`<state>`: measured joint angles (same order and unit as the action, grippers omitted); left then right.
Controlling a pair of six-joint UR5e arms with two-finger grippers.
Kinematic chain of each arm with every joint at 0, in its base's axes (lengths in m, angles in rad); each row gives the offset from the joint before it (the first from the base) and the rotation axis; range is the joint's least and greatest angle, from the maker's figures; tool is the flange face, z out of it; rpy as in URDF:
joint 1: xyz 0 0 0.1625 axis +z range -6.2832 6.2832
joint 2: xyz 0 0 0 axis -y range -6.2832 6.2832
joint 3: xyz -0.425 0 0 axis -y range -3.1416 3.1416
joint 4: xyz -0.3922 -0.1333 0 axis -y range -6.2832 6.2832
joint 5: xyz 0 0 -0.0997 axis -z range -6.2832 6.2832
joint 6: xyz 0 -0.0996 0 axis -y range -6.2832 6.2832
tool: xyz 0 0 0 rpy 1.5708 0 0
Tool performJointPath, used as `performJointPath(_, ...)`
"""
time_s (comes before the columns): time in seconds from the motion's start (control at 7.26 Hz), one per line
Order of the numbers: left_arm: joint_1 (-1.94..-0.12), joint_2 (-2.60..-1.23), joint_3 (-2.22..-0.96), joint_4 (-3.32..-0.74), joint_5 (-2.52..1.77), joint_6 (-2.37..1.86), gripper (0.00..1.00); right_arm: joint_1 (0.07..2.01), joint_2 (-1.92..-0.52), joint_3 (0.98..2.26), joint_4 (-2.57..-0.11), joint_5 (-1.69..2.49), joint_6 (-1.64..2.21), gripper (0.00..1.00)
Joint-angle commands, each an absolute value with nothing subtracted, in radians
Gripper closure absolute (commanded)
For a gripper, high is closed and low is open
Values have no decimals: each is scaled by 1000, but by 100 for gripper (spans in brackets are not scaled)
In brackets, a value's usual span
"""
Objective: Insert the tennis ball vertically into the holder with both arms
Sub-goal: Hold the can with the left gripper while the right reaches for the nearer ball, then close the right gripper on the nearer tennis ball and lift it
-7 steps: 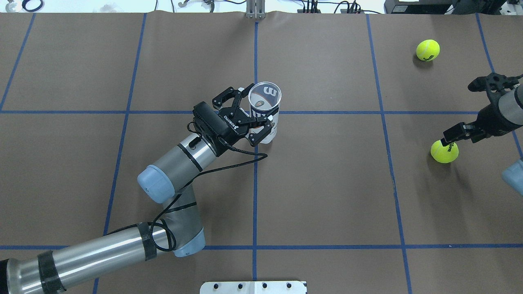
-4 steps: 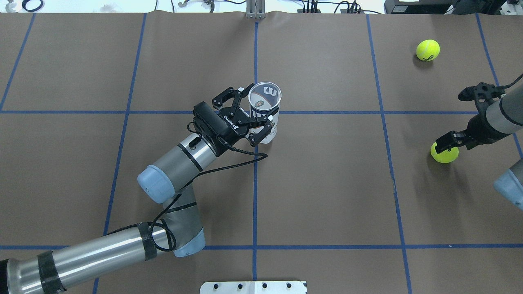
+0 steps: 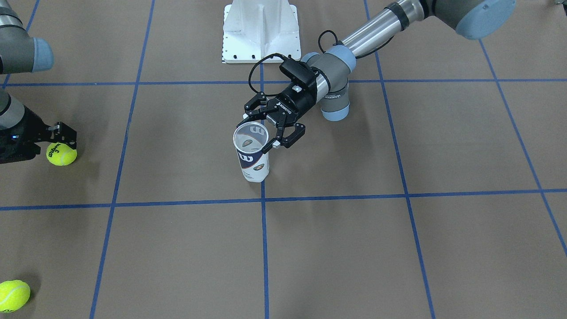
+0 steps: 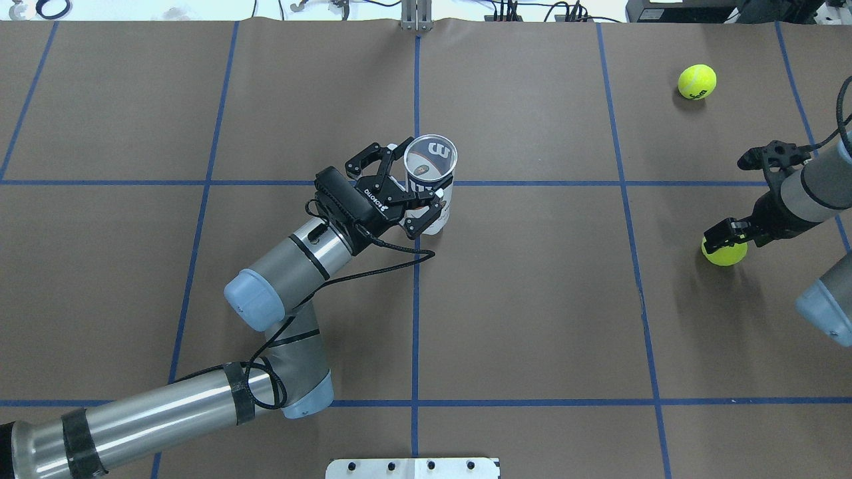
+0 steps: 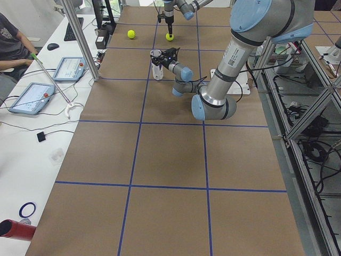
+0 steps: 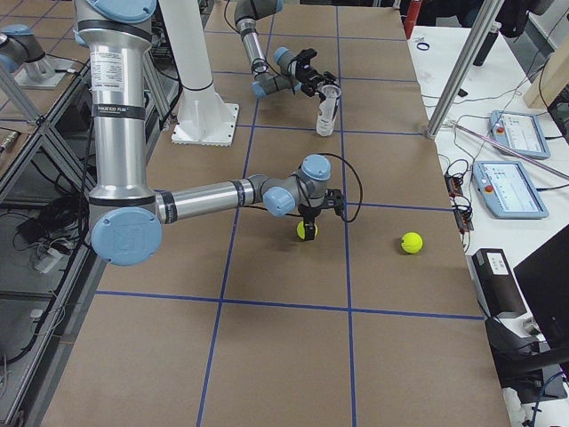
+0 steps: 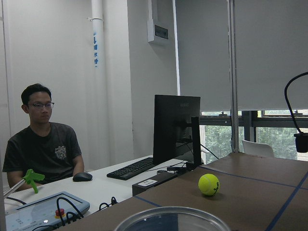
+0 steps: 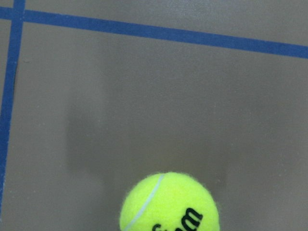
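Yellow spare ball (image 4: 697,81) sits well apart; left jaws clasp upright can (image 4: 431,159); right jaws splayed, angled down over nearer ball (image 4: 727,254).

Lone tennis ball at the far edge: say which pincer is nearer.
Right. The right pincer sits over the other ball, close by; the left pincer is at the holder, mid-table.

A person (image 7: 42,144) sits behind a white desk (image 7: 120,185) bearing a monitor (image 7: 176,127), keyboard (image 7: 132,168) and mouse (image 7: 82,176).
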<state>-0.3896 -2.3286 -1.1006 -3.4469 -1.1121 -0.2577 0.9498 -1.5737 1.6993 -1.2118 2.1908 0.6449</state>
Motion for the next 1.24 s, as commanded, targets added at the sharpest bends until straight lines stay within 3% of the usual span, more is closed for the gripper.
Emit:
performJointPath(0.0, -390, -2329, -1097, -3447, -1112, -258, 18, 945, -1568, 1690, -1212, 2189, 644, 3)
performJointPath(0.55, -390, -2329, -1095, -3447, -1112, -258, 17, 943, -1551, 1680, -1212, 2187, 646, 14)
performJointPath(0.69, -390, -2329, -1095, -3447, -1112, -258, 17, 943, -1548, 1680, -1212, 2187, 646, 25)
performJointPath(1.1, -387, -2329, -1094, -3447, -1112, -258, 17, 946, -1554, 1686, -1212, 2189, 646, 83)
